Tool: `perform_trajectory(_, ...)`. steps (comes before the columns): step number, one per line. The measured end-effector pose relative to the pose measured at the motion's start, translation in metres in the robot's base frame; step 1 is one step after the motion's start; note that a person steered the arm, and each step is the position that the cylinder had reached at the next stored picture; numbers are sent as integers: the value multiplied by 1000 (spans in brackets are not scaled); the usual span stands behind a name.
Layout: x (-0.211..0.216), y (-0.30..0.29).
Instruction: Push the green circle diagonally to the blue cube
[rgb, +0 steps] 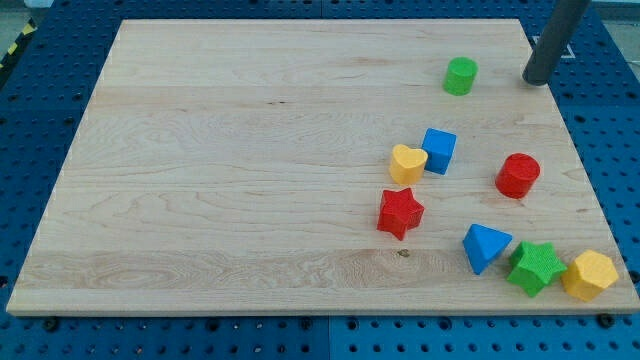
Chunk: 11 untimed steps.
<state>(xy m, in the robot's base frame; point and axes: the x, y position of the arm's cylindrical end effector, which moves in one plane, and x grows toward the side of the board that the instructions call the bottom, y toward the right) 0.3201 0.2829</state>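
The green circle (461, 76) stands near the view's top right on the wooden board (220, 170). The blue cube (439, 150) lies below it and slightly to the left, touching a yellow heart (407, 163) on its left side. My tip (535, 80) is at the board's right edge, to the right of the green circle, about a block's width and a half away and not touching it.
A red circle (518, 175) sits right of the blue cube. A red star (400, 212) lies below the yellow heart. A blue triangle (485, 246), a green star (535, 267) and a yellow hexagon (589, 275) cluster at the bottom right.
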Motion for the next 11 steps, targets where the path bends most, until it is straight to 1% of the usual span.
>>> perform_trajectory(1, 2, -12)
perform_trajectory(2, 8, -52)
perform_trajectory(3, 14, -106)
perform_trajectory(4, 9, -149)
perform_trajectory(5, -5, -170)
perform_trajectory(6, -27, -170)
perform_trajectory(8, -57, -169)
perform_trajectory(10, -58, -169)
perform_trajectory(11, -57, -180)
